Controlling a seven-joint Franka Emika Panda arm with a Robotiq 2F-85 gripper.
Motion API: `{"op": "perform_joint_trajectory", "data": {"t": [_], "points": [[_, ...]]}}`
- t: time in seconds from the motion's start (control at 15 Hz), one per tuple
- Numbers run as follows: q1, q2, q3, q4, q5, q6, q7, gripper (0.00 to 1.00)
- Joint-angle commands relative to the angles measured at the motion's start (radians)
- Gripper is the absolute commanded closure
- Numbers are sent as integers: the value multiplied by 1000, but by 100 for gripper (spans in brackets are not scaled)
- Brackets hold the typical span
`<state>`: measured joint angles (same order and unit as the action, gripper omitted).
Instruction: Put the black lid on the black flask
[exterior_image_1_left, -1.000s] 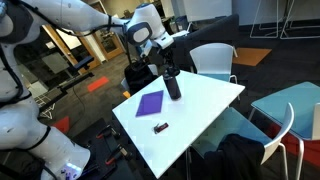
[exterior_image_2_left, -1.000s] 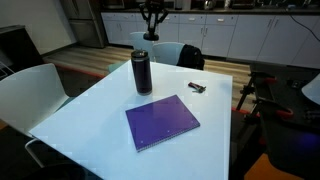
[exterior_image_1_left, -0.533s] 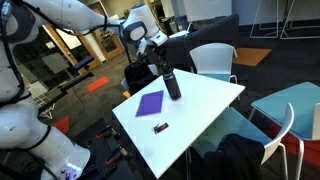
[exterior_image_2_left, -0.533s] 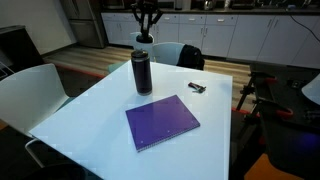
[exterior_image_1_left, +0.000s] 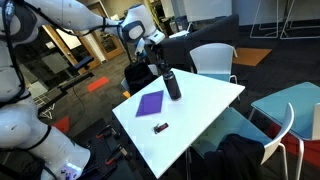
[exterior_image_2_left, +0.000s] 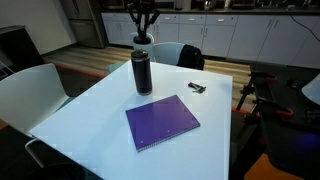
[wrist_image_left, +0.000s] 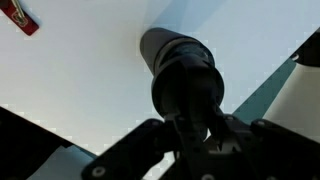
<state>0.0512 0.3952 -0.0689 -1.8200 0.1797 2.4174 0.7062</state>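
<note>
Scanning an exterior view from left to right across the white tabletop; passing a white chair at the left edge of the frame; reaching the black flask left of centre, standing upright on the tabletop, close beside a purple notebook; finding the claw directly above it, entering from the top edge and clamping the black lid between narrowed fingers; holding that lid level, just over the flask's mouth; not showing clearly whether lid and flask are touching; moving right to the purple notebook lying flat in the middle of the frame, below and right of the flask; going further right to a small dark reddish object lying near the tabletop's far edge; ending at a black cloth draped on a chair beyond that edge.

Turning to the wrist view, again left to right; catching the reddish object in the upper left corner; looking down at the centre on the flask's upper end, partly covered by the round lid in front of it; seeing the claw's dark fingers spreading along the bottom edge beneath the lid.
</note>
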Motion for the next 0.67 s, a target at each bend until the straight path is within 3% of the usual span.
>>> {"op": "perform_joint_trajectory", "data": {"t": [0.0, 0.6], "points": [[7, -5, 5, 19, -21, -49, -17, 94], [18, 29, 7, 37, -54, -31, -17, 94]]}}
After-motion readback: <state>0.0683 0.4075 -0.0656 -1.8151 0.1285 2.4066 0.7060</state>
